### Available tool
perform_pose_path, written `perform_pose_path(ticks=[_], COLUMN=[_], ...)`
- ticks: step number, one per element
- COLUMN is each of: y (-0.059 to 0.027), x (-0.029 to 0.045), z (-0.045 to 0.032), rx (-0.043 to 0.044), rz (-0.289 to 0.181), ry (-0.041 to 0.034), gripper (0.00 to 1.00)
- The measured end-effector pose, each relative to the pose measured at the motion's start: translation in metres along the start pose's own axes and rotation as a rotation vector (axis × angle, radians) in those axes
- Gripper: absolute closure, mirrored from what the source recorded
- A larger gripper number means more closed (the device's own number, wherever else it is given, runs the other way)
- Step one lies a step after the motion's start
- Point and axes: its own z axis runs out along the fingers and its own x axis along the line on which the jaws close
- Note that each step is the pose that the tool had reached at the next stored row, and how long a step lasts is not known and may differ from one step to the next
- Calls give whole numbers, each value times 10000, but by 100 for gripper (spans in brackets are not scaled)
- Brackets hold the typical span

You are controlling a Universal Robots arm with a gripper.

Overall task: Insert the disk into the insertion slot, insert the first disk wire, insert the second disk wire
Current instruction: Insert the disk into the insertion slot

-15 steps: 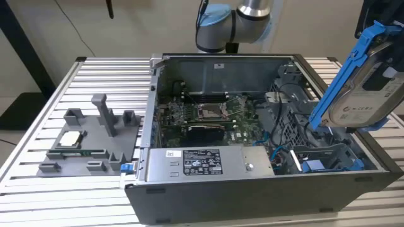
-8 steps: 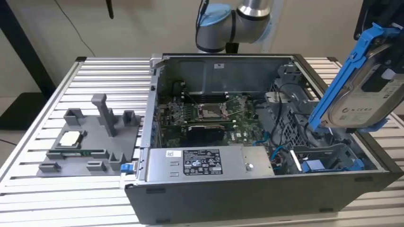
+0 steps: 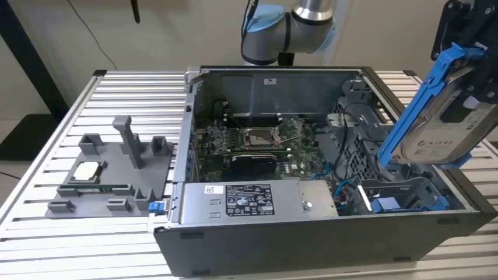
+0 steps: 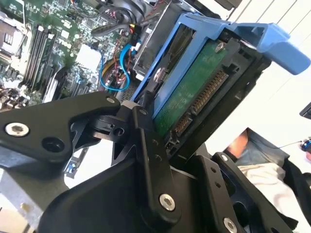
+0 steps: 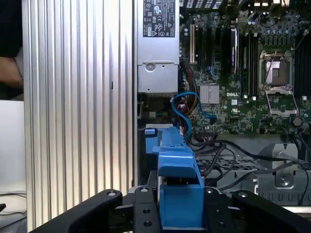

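Disk [image 3: 447, 125] gripped by hand [image 5: 181, 206], hanging tilted above insertion slot [image 3: 398, 189] in open case [image 3: 311, 248] w/ mobo [image 3: 257, 140], PSU [image 3: 249, 201] inside.

Top of insertion slot [image 3: 400, 189] open; cables [image 3: 348, 140] crowd its mobo [image 3: 257, 140] side

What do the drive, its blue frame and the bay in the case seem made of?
The drive: metal shell, by its dull silver sheen, with a white paper-like label. The blue frame: probably moulded plastic, evenly coloured and smooth. The bay: thin grey sheet metal, folded walls, matte, with blue plastic-looking fittings.
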Motion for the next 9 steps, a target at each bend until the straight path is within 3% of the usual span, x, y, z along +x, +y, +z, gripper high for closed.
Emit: perform_pose_path(ticks=[9], y=[-47], x=[33], z=[120], rx=[0], rz=[1], ry=[-5], gripper=[67])
